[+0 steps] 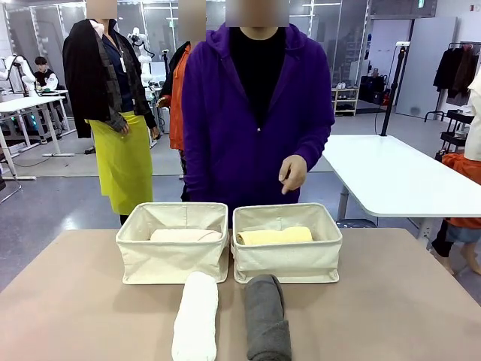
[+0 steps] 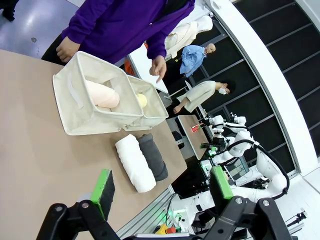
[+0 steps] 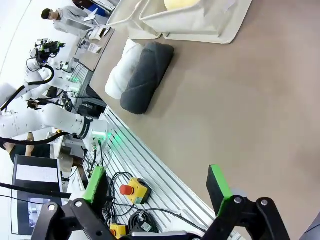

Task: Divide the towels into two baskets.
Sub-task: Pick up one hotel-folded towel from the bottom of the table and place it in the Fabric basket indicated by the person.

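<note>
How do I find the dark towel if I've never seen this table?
Look at the brown table, where two cream baskets sit side by side. In front of the basket holding the yellow towel, a dark grey towel roll lies on the tabletop. Its neighbour is a white towel roll; this is the only dark one.

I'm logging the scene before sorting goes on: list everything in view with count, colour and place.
table: one, tan, bearing everything
left basket: one, cream, mid-table
right basket: one, cream, beside it
peach towel: one, pale peach, in the left basket
yellow towel: one, yellow, in the right basket
white towel: one, white, on the table before the left basket
grey towel: one, dark grey, on the table before the right basket
person's pointing hand: one, purple sleeve, behind the right basket
left gripper: one, black with green pads, jaws open, empty
right gripper: one, same colours, jaws open, empty
</note>
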Robot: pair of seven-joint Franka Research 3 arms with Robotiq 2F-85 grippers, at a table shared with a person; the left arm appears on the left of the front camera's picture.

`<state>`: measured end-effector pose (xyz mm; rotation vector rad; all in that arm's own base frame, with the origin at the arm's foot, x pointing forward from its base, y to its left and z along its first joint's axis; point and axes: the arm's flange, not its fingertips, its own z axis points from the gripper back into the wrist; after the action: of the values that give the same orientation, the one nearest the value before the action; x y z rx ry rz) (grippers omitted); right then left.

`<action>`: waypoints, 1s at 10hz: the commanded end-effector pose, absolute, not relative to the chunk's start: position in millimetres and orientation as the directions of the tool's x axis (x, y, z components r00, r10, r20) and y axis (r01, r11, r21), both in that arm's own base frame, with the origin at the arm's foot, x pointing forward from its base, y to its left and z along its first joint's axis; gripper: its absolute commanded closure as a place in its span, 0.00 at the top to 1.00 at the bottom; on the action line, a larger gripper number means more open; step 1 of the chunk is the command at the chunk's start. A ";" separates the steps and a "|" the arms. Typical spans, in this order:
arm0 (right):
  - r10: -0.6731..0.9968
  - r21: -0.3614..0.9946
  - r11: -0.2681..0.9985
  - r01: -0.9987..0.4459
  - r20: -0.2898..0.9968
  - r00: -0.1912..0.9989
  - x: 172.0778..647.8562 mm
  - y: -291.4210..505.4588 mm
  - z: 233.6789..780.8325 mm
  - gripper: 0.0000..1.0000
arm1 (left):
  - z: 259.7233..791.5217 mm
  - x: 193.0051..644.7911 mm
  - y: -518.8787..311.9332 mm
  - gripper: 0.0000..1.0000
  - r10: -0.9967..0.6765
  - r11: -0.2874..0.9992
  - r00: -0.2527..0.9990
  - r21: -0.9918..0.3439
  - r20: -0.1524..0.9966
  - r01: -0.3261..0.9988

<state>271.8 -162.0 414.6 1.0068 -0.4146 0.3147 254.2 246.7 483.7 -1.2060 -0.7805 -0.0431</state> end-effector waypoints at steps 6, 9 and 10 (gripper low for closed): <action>0.065 0.731 0.508 -0.455 0.494 0.867 274.3 -161.3 415.8 1.00 | 487.6 251.1 247.5 0.97 0.366 0.383 0.737 -0.813 0.569 0.438; 0.065 0.743 0.503 -0.441 0.476 0.877 272.4 -163.0 416.3 1.00 | 487.6 251.1 247.5 0.97 0.366 0.383 0.737 -0.813 0.569 0.438; 0.085 0.745 0.531 -0.403 0.426 0.901 276.9 -142.3 421.9 1.00 | 487.6 251.1 247.5 0.97 0.366 0.383 0.737 -0.813 0.569 0.438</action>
<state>275.2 -159.2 417.9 0.9981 -0.4025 0.3182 254.2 246.7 483.7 -1.2060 -0.7805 -0.0431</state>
